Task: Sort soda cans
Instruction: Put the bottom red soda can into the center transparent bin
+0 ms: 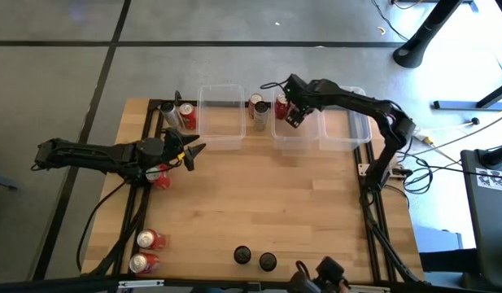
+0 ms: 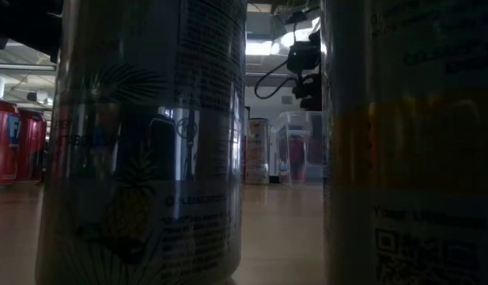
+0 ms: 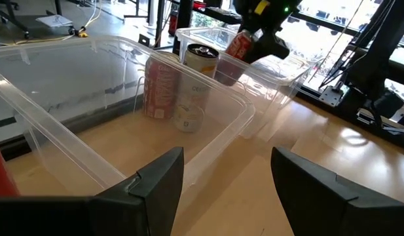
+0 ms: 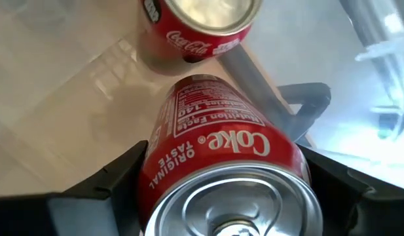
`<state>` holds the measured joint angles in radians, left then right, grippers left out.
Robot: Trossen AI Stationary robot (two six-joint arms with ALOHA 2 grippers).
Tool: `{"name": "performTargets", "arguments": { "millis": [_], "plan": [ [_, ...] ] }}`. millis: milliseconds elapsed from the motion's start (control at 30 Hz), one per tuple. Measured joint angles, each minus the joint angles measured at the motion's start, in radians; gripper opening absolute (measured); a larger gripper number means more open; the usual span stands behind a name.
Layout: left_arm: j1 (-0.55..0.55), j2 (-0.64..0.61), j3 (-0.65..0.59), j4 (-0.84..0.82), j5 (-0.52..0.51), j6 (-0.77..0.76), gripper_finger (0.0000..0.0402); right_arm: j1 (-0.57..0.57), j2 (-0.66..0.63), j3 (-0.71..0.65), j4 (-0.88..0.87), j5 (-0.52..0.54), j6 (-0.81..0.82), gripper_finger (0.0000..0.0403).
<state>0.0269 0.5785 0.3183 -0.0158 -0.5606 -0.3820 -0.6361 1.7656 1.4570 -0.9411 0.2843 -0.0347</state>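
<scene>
So along the top edge of the table [image 1: 259, 195] in the high view there's three bins in a row: left bin [image 1: 221, 115], middle bin [image 1: 295, 130], right bin [image 1: 347, 122]. Two cans stand in the gap between the left and middle bins. The right gripper [image 1: 287, 110] sits over the middle bin's left end with a can [image 4: 218, 164] held between its fingers. The left gripper [image 1: 195, 150] is just below-left of the left bin, nothing in it. Two cans [image 1: 177, 114] upper left, two more [image 1: 146, 251] lower left, and a pair [image 1: 255, 259] at bottom centre.
</scene>
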Motion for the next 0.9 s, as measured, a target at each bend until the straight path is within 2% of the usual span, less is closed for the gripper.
{"name": "performTargets", "arguments": {
  "millis": [333, 600, 900],
  "plan": [
    [0.000, 0.000, 0.000, 0.000, 0.000, 0.002, 0.0221, 0.000, 0.071, 0.000, 0.008, 0.007, -0.053, 0.0291],
    [0.000, 0.000, 0.000, -0.002, 0.000, 0.024, 0.0221, 0.000, 0.115, 0.000, 0.013, 0.031, -0.069, 0.0316],
    [0.000, 0.000, 0.000, -0.002, 0.001, 0.026, 0.0221, 0.001, 0.119, 0.000, 0.048, 0.048, -0.094, 0.0320]
  ]
}}
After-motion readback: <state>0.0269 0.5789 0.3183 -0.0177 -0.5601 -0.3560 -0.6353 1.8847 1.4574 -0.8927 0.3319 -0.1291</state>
